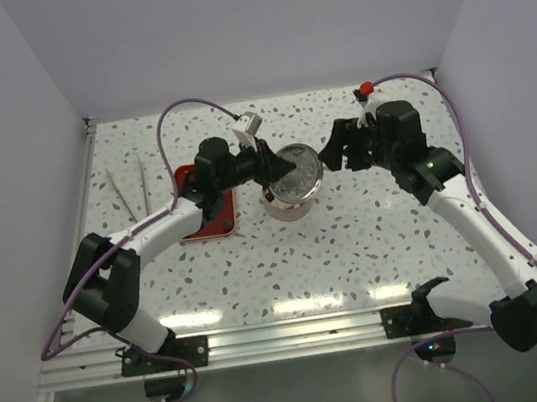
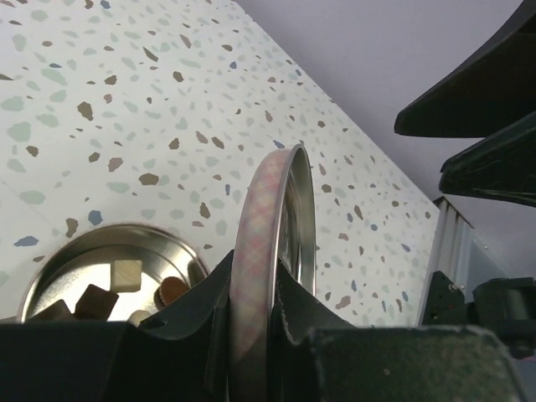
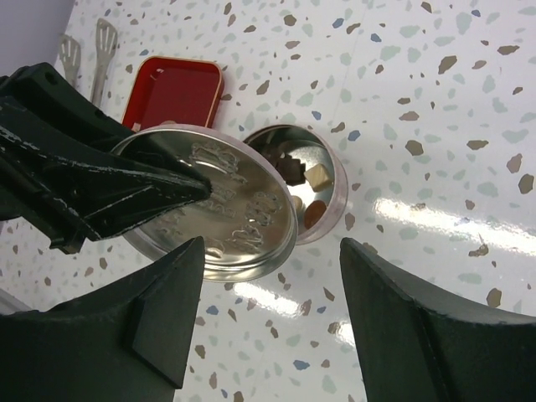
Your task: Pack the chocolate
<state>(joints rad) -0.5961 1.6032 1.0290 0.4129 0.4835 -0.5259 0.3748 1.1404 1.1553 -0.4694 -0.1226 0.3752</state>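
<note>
Chocolate [image 3: 315, 174] sits inside the open tin [image 3: 333, 209] on the table [image 3: 435, 100]. Our left jaws clench the lid [image 3: 222, 197] by its rim, tilted above the tin; our right jaws stand released nearby. We should level the lid, centre it, then press.

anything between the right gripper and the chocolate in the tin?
Yes. The lid, pinched at its rim by the left gripper, hangs tilted over the tin and covers part of the chocolate. The right gripper is open.
</note>
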